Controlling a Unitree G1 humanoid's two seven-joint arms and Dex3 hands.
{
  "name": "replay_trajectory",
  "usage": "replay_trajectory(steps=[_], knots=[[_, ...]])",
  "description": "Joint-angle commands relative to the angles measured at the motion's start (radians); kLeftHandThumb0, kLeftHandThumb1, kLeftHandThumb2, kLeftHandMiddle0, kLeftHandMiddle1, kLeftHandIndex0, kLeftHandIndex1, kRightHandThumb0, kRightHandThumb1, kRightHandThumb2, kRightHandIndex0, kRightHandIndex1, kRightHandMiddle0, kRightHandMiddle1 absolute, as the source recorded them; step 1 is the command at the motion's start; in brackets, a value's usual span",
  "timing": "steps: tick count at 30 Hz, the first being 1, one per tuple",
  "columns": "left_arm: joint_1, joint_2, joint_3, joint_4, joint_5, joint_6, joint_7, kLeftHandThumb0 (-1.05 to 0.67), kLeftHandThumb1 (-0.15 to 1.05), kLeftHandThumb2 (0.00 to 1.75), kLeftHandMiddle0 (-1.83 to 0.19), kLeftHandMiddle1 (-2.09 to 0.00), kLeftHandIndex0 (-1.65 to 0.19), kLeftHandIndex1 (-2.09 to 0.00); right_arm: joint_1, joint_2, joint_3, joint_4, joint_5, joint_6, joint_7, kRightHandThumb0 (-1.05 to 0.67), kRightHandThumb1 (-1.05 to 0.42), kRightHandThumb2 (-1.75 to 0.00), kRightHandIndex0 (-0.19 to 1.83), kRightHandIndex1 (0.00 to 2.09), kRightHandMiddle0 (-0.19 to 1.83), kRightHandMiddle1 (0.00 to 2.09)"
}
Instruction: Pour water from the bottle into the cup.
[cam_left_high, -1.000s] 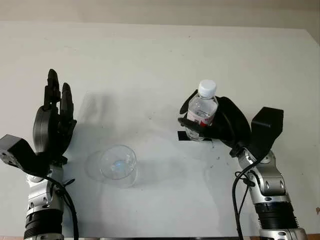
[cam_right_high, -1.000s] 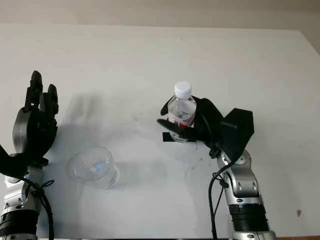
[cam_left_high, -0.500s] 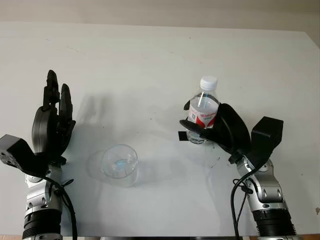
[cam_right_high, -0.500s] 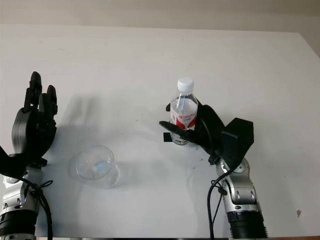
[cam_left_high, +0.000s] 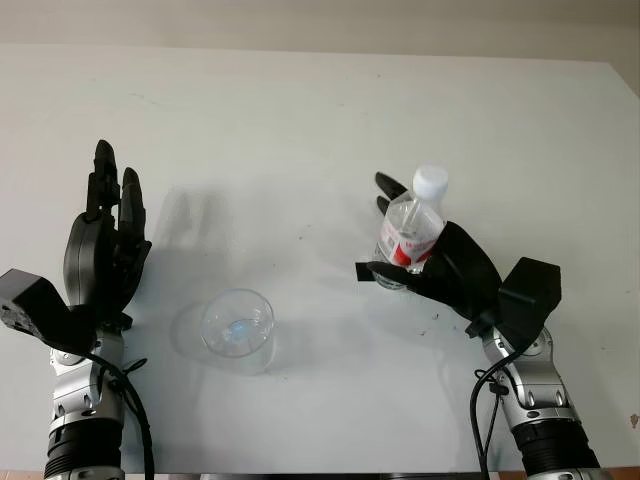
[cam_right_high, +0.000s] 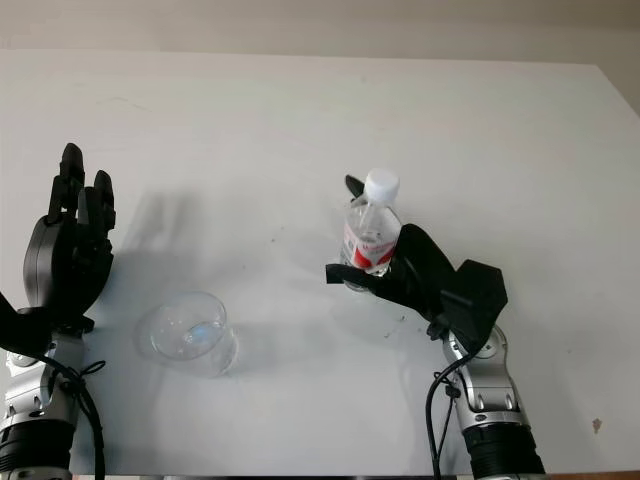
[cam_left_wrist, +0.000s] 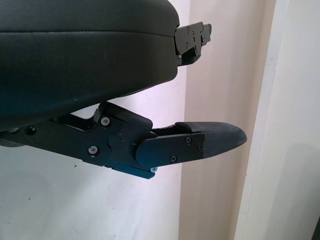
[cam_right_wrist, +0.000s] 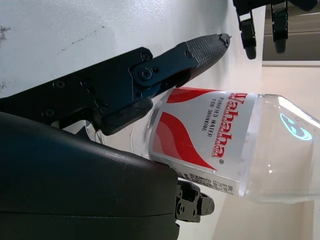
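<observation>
A clear water bottle (cam_left_high: 408, 238) with a white cap (cam_left_high: 430, 181) and a red and white label (cam_right_wrist: 200, 140) stands right of the table's centre, leaning with its cap towards the right. My right hand (cam_left_high: 384, 232) is opening around it, thumb across the front low down, two fingers reaching past its far side, palm behind the label. A clear glass cup (cam_left_high: 238, 326) stands upright on the table to the left and nearer me, apart from the bottle. My left hand (cam_left_high: 105, 245) is open, held up at the table's left side, away from the cup.
A short black tape mark (cam_left_high: 364, 272) lies on the white table (cam_left_high: 300, 120) by the bottle's base. The table's far edge meets a beige wall. A few small dark specks dot the surface near my right wrist.
My right hand has drawn back toward me and to the right with the bottle, which now leans with its cap to the right. Two fingers now reach past it. The left hand and cup have stayed put.
</observation>
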Motion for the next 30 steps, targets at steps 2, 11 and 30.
replay_trajectory(steps=[2,11,30], knots=[[-0.001,0.005,0.001,0.004,0.001,-0.007,-0.002,-0.73,1.05,0.51,0.19,-0.04,0.19,-0.01,0.011,-0.007,-0.011,0.026,0.002,-0.034,-0.002,-0.84,-0.93,-0.05,-0.19,0.00,-0.19,0.00],[0.002,0.001,0.001,-0.001,-0.003,0.001,0.003,-0.72,1.05,0.50,0.19,-0.05,0.19,-0.01,0.011,-0.022,-0.020,0.041,-0.002,-0.128,0.006,-0.89,-0.94,-0.06,-0.19,0.00,-0.19,0.00],[-0.015,0.005,-0.002,0.019,0.002,-0.008,-0.002,-0.73,1.05,0.49,0.19,-0.04,0.19,-0.01,0.068,-0.024,-0.050,-0.082,0.060,-0.134,0.001,-0.90,-0.94,-0.05,-0.19,0.00,-0.19,0.00]])
